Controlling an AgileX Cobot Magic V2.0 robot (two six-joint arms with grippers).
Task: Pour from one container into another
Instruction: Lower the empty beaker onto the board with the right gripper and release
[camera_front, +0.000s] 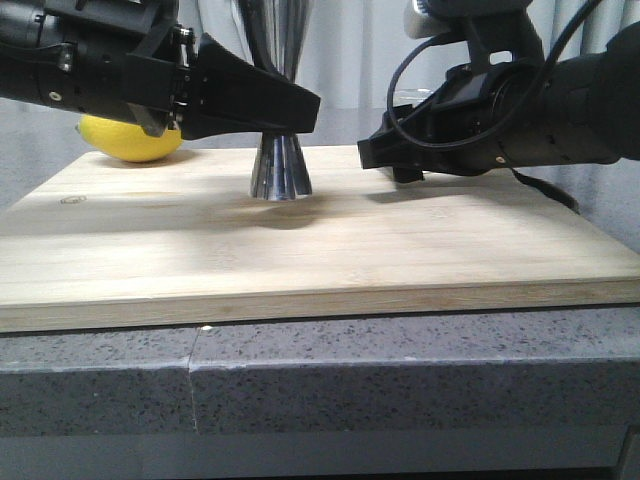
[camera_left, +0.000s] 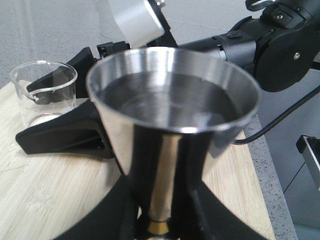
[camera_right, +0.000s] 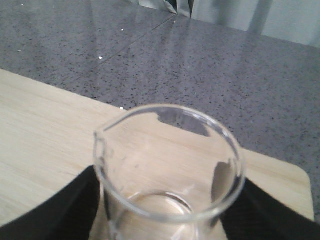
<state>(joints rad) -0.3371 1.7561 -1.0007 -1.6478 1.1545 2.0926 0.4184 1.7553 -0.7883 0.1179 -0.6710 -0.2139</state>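
Two black robot arms reach in from opposite sides over a pale wooden board (camera_front: 330, 250) that lies on a speckled grey stone counter (camera_front: 400, 370). From the left, the left gripper (camera_front: 285, 105) extends across the front view with its fingers (camera_left: 90, 131) pinching the shiny steel jigger (camera_front: 280, 165) at its narrow waist, where a thin gold band (camera_left: 160, 227) shows in the left wrist view; the jigger stands upright, its flared base just at the board near the middle, and its upper cup holds liquid with a glinting surface. From the right, the right gripper (camera_front: 385, 150) sits low over the board's far right part, its fingers (camera_right: 60, 202) opening on either side of the small clear glass beaker (camera_right: 167, 175), which stands upright with its pouring lip (camera_right: 100, 137) turned to one side and looks empty or nearly so. In the left wrist view the beaker (camera_left: 44, 90) sits beside the jigger (camera_left: 172, 120), apart from it, with the right arm's black links behind. A yellow lemon (camera_front: 130, 138) lies at the board's far left corner, partly hidden by the left arm.
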